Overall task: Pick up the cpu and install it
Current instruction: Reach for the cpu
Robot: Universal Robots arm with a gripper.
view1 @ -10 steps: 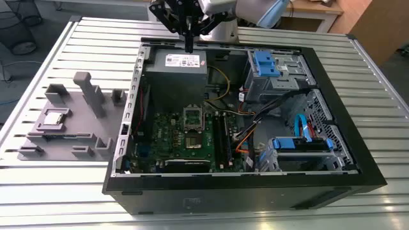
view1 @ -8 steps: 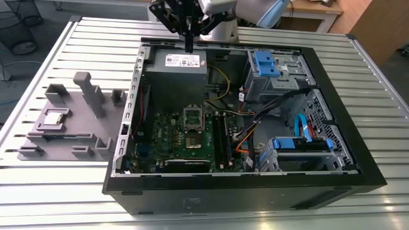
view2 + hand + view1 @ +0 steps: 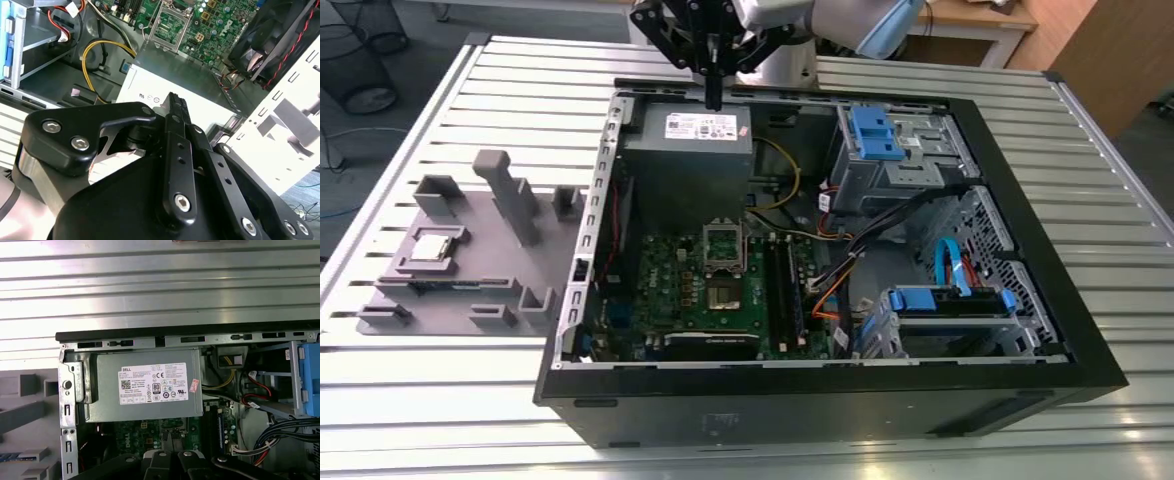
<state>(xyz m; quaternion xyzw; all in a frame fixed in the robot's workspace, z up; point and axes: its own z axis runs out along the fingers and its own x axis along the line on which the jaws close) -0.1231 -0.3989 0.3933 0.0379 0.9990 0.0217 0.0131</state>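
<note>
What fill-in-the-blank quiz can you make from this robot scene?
1. The cpu rests on the ____ fixture beside the computer case.
2. The hand hangs over the power supply, holding ____.
3. The board inside the case is ____.
Missing words: grey; nothing; green.

Just beyond the gripper [image 3: 168,462] lies the green motherboard [image 3: 145,432], then the grey power supply [image 3: 145,385] against the case wall [image 3: 185,337], then the slatted table [image 3: 160,285]. Perhaps a blue drive caddy [image 3: 311,380] stands aside.
</note>
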